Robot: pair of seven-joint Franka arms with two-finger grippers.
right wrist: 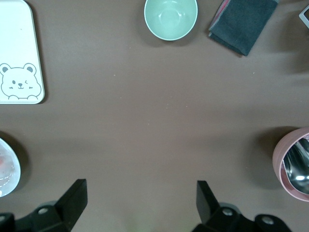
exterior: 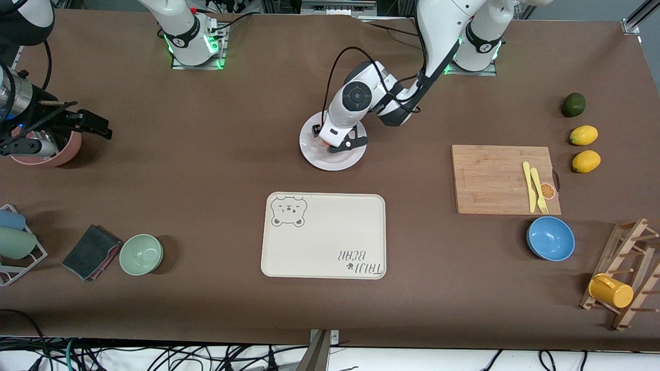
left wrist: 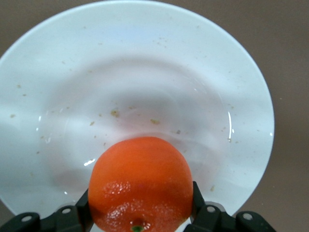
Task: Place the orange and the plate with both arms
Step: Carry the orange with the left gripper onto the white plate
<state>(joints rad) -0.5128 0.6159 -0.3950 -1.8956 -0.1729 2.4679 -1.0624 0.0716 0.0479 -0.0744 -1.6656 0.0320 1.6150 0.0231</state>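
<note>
**Entry: orange held over plate, release pending**

Landmark: the plate [exterior: 333, 149], white and round, set on the brown table [exterior: 206, 170] between the arm bases and the cream bear tray [exterior: 323, 235]; the tray is nearer the front camera than the plate.

Item 1, the orange [left wrist: 140, 183]: grasped between the fingers [left wrist: 199, 203] of the left gripper [exterior: 337, 146]; held low over the plate's well; whether it already rests on the plate cannot be told.

Item 2, left gripper: clenched on the orange, a pad pressed against each flank, as seen in the left wrist view.

Item 3, right gripper [right wrist: 140, 200]: fingers spread apart, nothing held; poised over bare table toward the right arm's end, well apart from the plate, just beside a pink cup [exterior: 49, 148]; this arm is judged to be waiting.

Item 4, green bowl [exterior: 141, 254] and dark cloth [exterior: 92, 252]: nearer the front camera than the plate, toward the right arm's end; not involved.

Step in hand, as judged: the orange is being placed on the plate; release is not yet made.

Next move, as judged: a short descent until the fruit is seated, then a gentle opening so the orange is not rolled toward the rim; a straight lift clear; thereafter the plate is presumably to be taken up, possibly to the tray.
</note>
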